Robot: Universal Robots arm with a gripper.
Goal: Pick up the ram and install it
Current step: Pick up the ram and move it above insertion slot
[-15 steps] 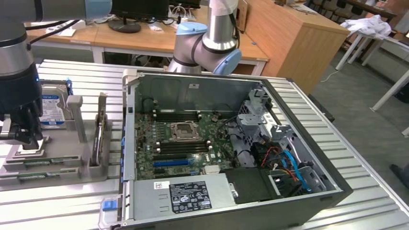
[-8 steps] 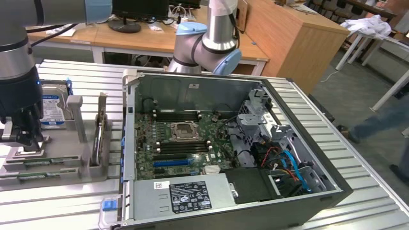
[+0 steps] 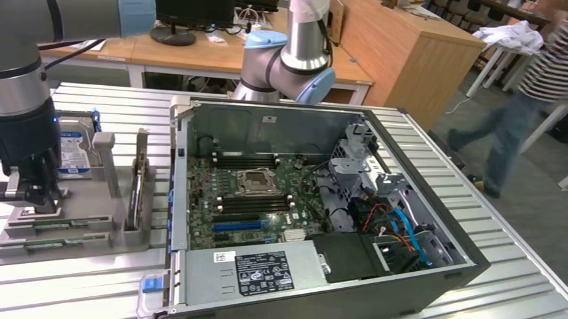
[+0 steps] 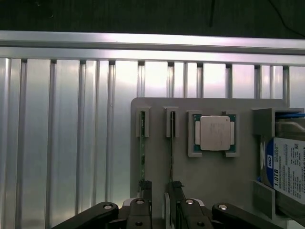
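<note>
Pick-up step: gripper (image 4: 160,187) open, nothing held; ram (image 4: 141,157) stands in holder (image 4: 214,176) just by one fingertip (image 4: 146,187). Grasp needs fingers astride it.

The hard drive (image 4: 288,174) on the grey holder (image 4: 214,186) is cut by the picture's edge; the holder's ram (image 4: 141,157) shows edge-on, chips hidden; well apart from the holder, a blurred person (image 3: 523,100) is cropped.

Two ram sticks (image 4: 141,155), one processor (image 4: 215,133), one hard drive (image 4: 286,174), one computer (image 3: 266,129)
</note>
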